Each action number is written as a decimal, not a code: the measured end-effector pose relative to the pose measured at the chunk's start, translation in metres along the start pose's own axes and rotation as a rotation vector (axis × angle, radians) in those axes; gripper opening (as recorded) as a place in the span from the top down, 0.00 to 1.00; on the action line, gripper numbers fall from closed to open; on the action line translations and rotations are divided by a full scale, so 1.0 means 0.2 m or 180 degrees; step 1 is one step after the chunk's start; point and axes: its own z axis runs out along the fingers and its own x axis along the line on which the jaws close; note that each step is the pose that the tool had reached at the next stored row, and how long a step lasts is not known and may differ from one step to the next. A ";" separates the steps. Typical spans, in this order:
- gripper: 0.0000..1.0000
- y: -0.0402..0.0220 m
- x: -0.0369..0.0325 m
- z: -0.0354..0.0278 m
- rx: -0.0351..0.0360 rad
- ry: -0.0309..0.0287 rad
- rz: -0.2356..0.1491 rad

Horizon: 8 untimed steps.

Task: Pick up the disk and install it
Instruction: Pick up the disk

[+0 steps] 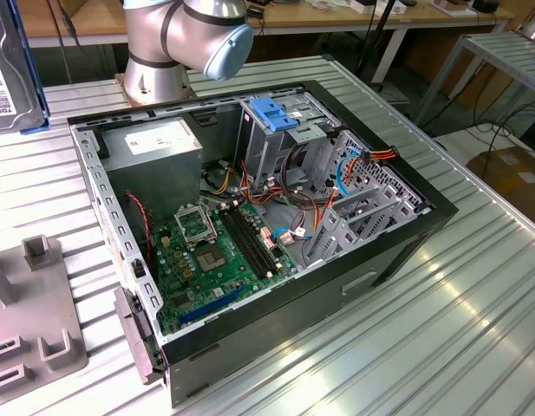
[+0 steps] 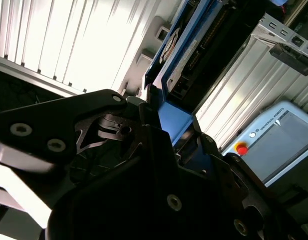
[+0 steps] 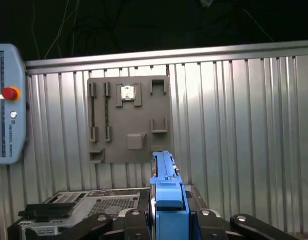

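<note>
First wrist view | jaws closed on the disk, held edge-on, clear of the bench | step: carry, not yet installed | you likely must square its rails to the drive cage.

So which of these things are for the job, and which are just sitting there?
For the job:
the disk, gripped in the pincer
the open computer case
probably its drive cage with the blue top

Just sitting there:
the grey slotted plate
the control tablet with the red button
the power-supply box
</note>
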 end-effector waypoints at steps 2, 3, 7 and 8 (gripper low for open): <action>0.63 -0.032 -0.002 0.001 -0.0008 -0.0117 0.0002; 0.63 -0.043 -0.003 0.002 -0.0009 -0.0133 0.0003; 0.63 -0.096 -0.005 0.002 -0.0011 -0.0141 0.0003; 0.63 -0.117 -0.006 0.003 -0.0012 -0.0143 0.0003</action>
